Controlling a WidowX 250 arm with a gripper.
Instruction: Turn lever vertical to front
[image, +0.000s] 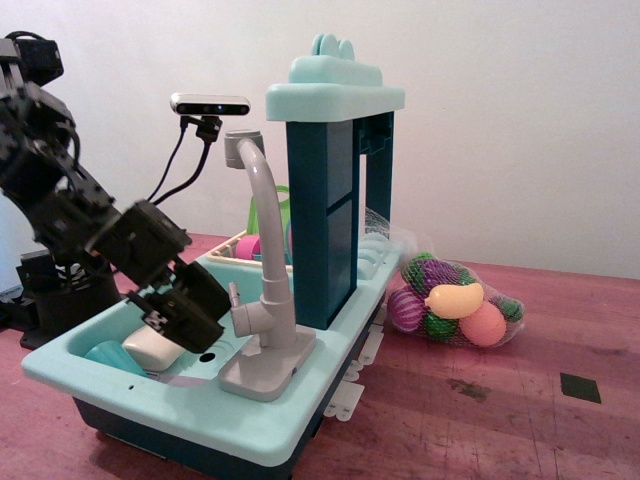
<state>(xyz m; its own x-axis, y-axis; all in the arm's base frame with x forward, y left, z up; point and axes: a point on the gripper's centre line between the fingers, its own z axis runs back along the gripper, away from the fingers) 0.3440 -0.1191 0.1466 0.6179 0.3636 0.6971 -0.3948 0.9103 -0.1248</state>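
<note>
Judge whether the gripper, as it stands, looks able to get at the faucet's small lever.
Probably yes: the gripper hangs over the sink basin just beside the lever, and nothing stands between them.

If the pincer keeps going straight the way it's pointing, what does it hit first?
Probably the sink basin near the grey faucet's base: the pincer points down and to the right, below the lever, though depth from this single view is uncertain.
</note>
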